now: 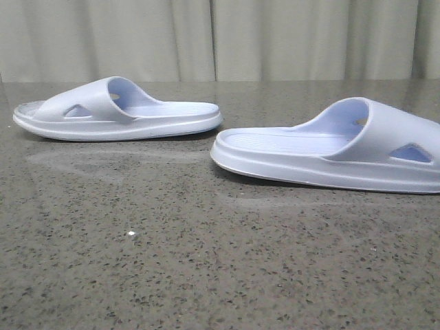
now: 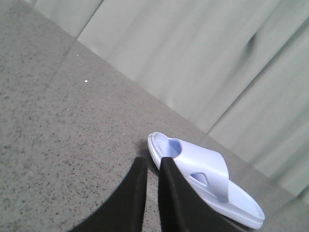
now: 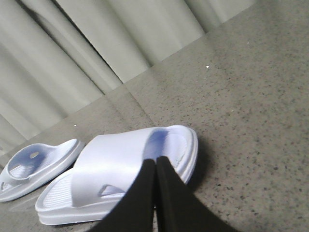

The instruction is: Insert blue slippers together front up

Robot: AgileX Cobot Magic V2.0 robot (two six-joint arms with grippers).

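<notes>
Front view, slippers: left slipper (image 1: 117, 110) lies flat on the speckled grey worktop (image 1: 206, 261), farther back and to the left; right slipper (image 1: 337, 148) lies flat nearer and to the right, cut off by the picture's edge.
Front view, relation: the two are apart, end to end with a gap of bare worktop between them, straps at the outer ends.
Front view, hands: neither arm shows.
Front view, backdrop: pale curtain (image 1: 220, 38) behind the worktop.
Left wrist view, hand: left hand (image 2: 153, 166) is clenched, dark fingers (image 2: 133, 193) side by side with only a thin slit between, holding nothing.
Left wrist view, slipper: one slipper (image 2: 207, 179) lies on the worktop just beyond the fingertips; whether they touch it I cannot tell.
Right wrist view, hand: right hand (image 3: 155, 163) is clenched, fingers (image 3: 178, 203) pressed together, empty.
Right wrist view, slippers: near slipper (image 3: 116, 174) lies right at the fingertips, which overlap its open end; contact unclear. Far slipper (image 3: 38, 166) lies beyond it, near the curtain.
</notes>
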